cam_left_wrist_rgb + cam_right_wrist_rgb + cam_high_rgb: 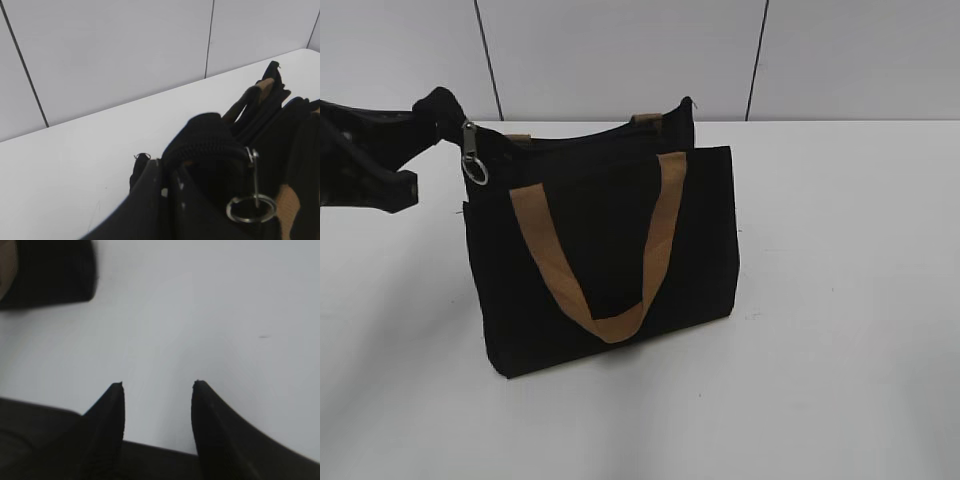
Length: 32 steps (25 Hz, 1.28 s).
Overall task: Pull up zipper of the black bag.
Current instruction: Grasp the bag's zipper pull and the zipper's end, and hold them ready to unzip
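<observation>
Left tool (425, 130) pinching zipper (470, 135) end | black bag (610, 250) fabric

White table (840, 300), grey panelled wall (620, 50)

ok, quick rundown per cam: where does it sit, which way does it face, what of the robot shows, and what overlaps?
Exterior: in front, angled down at the black bag on the white table; left claw enters from the left and grips the bag's top corner.
Left wrist: on the left arm, looks over that corner toward the wall; dark claw body at the bottom.
Right wrist: faces down at bare table; right claw open, a corner of the bag at the top left.
Shared: the silver ring shows in the exterior and left wrist views.
</observation>
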Available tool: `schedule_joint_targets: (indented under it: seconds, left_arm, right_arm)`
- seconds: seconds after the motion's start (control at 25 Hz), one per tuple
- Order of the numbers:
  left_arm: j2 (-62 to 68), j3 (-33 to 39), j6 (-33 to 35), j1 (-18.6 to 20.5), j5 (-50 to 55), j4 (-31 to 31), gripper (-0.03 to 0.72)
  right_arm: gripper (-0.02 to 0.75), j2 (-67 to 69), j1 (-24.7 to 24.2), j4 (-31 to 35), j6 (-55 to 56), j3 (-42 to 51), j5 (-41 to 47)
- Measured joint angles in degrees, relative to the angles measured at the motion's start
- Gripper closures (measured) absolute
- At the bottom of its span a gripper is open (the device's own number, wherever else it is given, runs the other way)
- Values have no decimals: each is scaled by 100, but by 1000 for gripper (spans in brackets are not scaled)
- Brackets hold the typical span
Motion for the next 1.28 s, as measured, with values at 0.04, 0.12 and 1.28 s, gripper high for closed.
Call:
schedule_joint_targets:
  seconds: [0.04,0.12,1.28]
  left_arm:
    - [0,0,0,0,0,0,693]
    - [0,0,0,0,0,0,694]
    - [0,0,0,0,0,0,694]
  right_arm:
    - [389,256,0,239,-384,0,0]
    - [389,713,31,812,-1021,-42,-20]
    - [389,7306,3118,5107,-6724,-2557,-2501]
